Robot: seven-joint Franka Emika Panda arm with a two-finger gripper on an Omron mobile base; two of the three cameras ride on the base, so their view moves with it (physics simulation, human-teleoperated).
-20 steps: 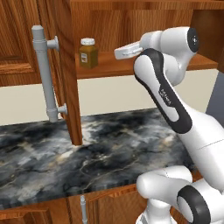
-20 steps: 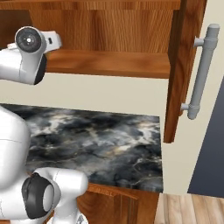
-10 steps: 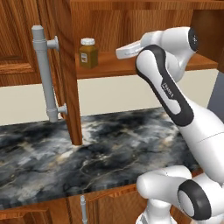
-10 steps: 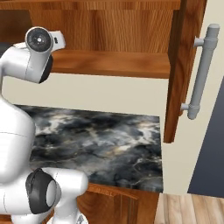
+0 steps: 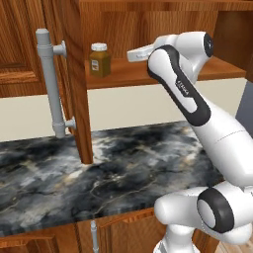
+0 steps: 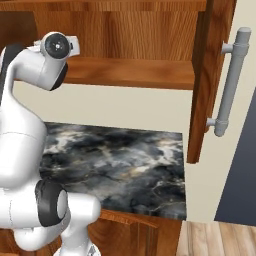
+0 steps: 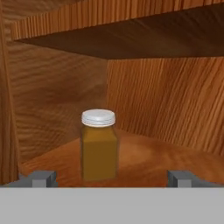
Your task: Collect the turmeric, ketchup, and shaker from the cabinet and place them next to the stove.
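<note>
While my arm reaches up into the open cabinet [image 5: 148,20], I see the pincer [image 7: 111,177] spread wide, holding nothing, its two dark fingertips [image 7: 39,178] level with the inner shelf [image 5: 163,74]. Ahead of it, slightly left of centre in the hand view, the turmeric [image 7: 99,145] stands upright on that shelf, clear of both tips. From the left base view the jar sits near the shelf's left end, just beside the wooden door [image 5: 74,84] with its grey bar handle [image 5: 51,84]. Below lies the dark marbled worktop [image 5: 99,178].
</note>
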